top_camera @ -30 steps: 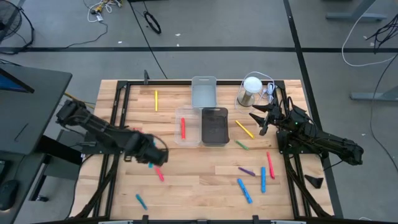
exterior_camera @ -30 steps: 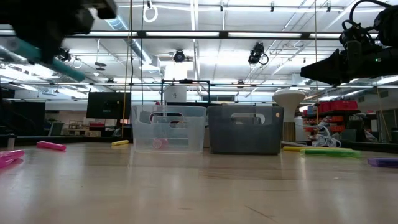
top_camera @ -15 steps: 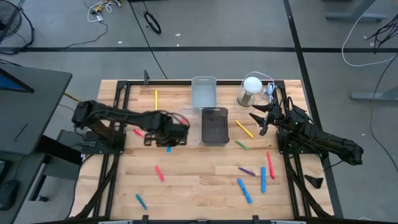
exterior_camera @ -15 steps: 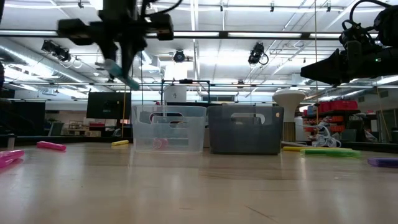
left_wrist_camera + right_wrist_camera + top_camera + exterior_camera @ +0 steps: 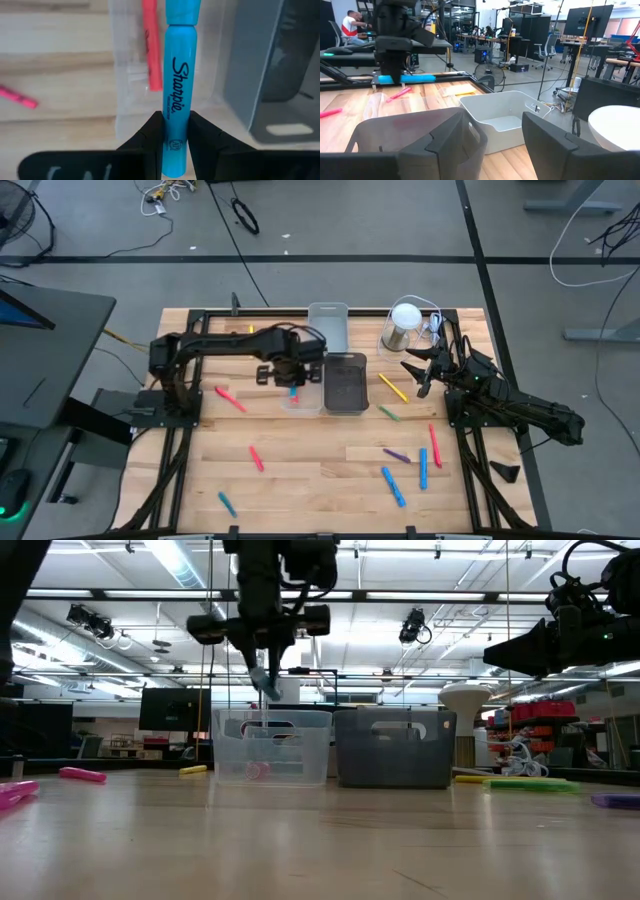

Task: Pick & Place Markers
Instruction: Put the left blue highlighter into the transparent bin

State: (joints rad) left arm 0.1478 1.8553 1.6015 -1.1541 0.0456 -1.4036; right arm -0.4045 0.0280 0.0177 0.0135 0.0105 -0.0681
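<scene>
**One blue marker held over the clear bin**

My left gripper (image 5: 174, 131) is clenched on a blue marker (image 5: 177, 95), hanging above the clear bin (image 5: 297, 392), where a red marker (image 5: 151, 47) already lies. Just beside it sits the dark bin (image 5: 345, 383). My right gripper (image 5: 417, 372) waits with its fingers spread near the table's (image 5: 320, 470) right side, well apart from the bins. Other markers lie loose on the table: a pink one (image 5: 229, 398) to the left, a yellow one (image 5: 393, 388), and two blue ones (image 5: 393, 486) lower right.
</scene>
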